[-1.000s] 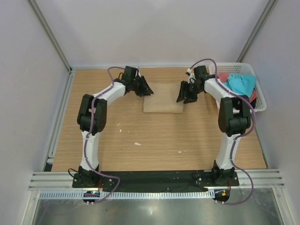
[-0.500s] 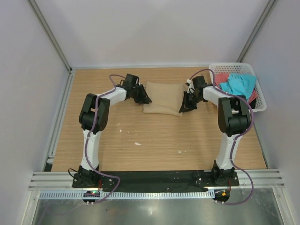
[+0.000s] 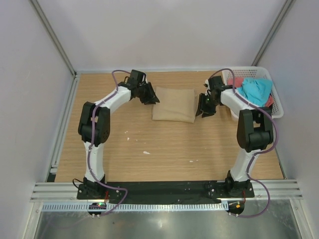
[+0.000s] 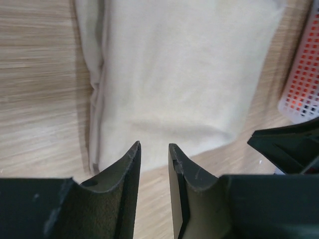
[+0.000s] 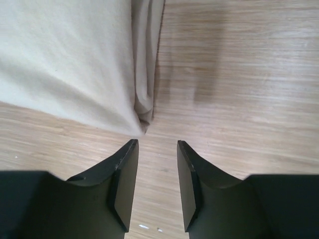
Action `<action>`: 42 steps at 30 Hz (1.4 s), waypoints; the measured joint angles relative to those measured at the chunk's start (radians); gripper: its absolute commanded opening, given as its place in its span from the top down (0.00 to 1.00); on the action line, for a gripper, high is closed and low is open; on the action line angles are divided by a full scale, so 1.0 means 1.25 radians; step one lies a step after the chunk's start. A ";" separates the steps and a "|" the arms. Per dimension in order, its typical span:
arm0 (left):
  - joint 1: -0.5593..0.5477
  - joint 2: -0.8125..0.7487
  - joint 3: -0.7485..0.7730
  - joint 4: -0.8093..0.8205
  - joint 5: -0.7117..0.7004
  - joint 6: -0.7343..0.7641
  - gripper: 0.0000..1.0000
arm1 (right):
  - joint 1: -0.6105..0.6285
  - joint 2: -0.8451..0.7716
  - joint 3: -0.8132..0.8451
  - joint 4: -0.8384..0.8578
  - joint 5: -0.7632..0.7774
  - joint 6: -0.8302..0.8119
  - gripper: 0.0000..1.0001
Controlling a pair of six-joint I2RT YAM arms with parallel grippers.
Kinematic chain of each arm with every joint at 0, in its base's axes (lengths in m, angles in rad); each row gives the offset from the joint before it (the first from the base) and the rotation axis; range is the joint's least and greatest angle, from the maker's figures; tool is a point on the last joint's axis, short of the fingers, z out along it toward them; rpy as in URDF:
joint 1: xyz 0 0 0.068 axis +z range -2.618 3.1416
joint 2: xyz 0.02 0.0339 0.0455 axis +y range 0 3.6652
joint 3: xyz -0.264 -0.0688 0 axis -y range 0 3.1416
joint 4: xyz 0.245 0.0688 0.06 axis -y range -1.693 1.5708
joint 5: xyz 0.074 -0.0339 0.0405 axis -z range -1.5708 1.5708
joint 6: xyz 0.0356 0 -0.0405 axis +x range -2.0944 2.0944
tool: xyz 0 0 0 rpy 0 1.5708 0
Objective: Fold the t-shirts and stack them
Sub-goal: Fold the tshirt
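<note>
A folded tan-beige t-shirt (image 3: 174,104) lies flat at the far middle of the table; it also shows in the left wrist view (image 4: 179,74) and the right wrist view (image 5: 70,55). My left gripper (image 3: 151,96) is open and empty just above its left edge (image 4: 154,145). My right gripper (image 3: 203,107) is open and empty just right of its right edge (image 5: 157,143). A turquoise t-shirt (image 3: 256,88) and a coral-red t-shirt (image 3: 238,81) lie bunched in the white basket (image 3: 277,107).
The white lattice basket stands at the far right of the table, close behind my right arm; its corner shows in the left wrist view (image 4: 304,74). Grey walls enclose the table on three sides. Small white specks (image 3: 146,152) lie on the wood.
Both grippers have drawn back outward from the tan shirt's side edges, which now lie flat on the table. The shirt has stayed in place.
</note>
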 measured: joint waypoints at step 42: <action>-0.009 0.018 0.030 -0.016 -0.031 0.019 0.73 | -0.003 0.168 0.226 0.116 -0.174 0.012 0.82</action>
